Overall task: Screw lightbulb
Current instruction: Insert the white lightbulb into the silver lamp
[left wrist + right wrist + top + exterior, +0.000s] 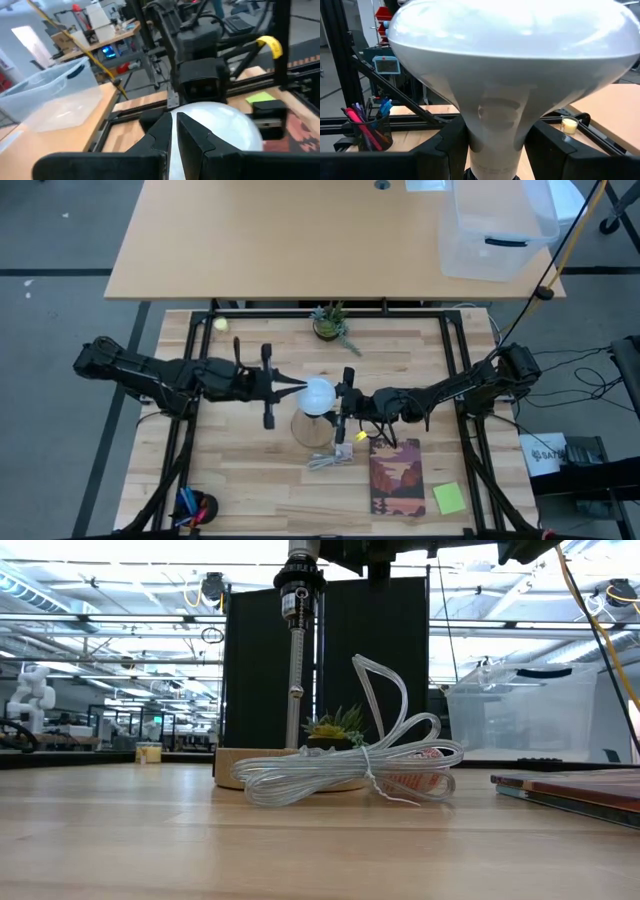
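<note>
1. Lightbulb (318,394) — a white bulb with a round frosted globe narrowing to a pale cone neck — sits at the middle of the pale wooden slat table (250,490), held above a round wooden disc base (311,429) that shows just below it in the high view.
2. The right gripper (495,142) reaches in from the right side and grasps the lightbulb: its two dark fingers (451,140) stand on either side of the cone neck, pressed against it, with the globe spreading wide above them.
3. The left gripper (172,132) comes in from the left side, its two dark fingers (197,137) close together with only a thin gap, their tips resting against the globe's white surface; nothing is clamped between them.
4. A coil of clear plastic-sheathed cable (350,772) lies on the table in front of the disc base — in the low view it hides most of the base's edge.
5. A book with a reddish landscape cover (397,477) lies flat near the right gripper, and a lime-green sticky note (449,498) lies just beside it.
6. A small potted green plant (331,323) stands at the far edge of the table, and a small pale-yellow candle in a glass jar rests well to its left.
7. A clear plastic storage bin (497,227) sits on the tan desk (280,240) beyond the table.
</note>
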Controlling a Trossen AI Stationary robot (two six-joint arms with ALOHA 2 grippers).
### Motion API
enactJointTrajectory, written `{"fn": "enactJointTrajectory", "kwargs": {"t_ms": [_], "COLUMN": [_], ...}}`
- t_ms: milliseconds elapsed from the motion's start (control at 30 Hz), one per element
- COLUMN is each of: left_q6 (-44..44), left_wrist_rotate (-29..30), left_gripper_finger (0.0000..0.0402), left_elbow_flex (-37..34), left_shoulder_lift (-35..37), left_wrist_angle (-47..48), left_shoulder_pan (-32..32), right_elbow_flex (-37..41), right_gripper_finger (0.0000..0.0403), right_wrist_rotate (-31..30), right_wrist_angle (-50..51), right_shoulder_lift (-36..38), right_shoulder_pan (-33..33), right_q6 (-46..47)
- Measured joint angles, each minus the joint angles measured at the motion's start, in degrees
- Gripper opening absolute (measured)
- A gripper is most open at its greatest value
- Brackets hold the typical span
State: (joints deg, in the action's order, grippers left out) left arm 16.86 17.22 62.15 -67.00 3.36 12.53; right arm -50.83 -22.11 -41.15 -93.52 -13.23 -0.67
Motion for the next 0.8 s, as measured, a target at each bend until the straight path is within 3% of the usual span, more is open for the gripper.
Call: {"fn": "enactJointTrajectory", "kwargs": {"t_ms": [633,800], "left_q6": [-4.61,-4.78], "left_wrist_rotate": [-0.46,-0.11], "left_gripper_finger": [0.0033,0.0033], "left_elbow_flex": [0.13,0.13], "left_shoulder_lift": [-0.92,-0.92], "left_wrist_angle": [4.35,4.43], "left_shoulder_pan": [0.0,0.02], "right_elbow_flex": [0.02,0.07], "right_gripper_finger": [0.0161,0.0177], "right_wrist_rotate": [2.18,2.27], "right_wrist_angle": [-1.59,-1.41], "right_shoulder_lift": [-0.1,-0.1], "right_shoulder_pan": [0.08,-0.26], "right_q6": [-1.91,-3.4]}}
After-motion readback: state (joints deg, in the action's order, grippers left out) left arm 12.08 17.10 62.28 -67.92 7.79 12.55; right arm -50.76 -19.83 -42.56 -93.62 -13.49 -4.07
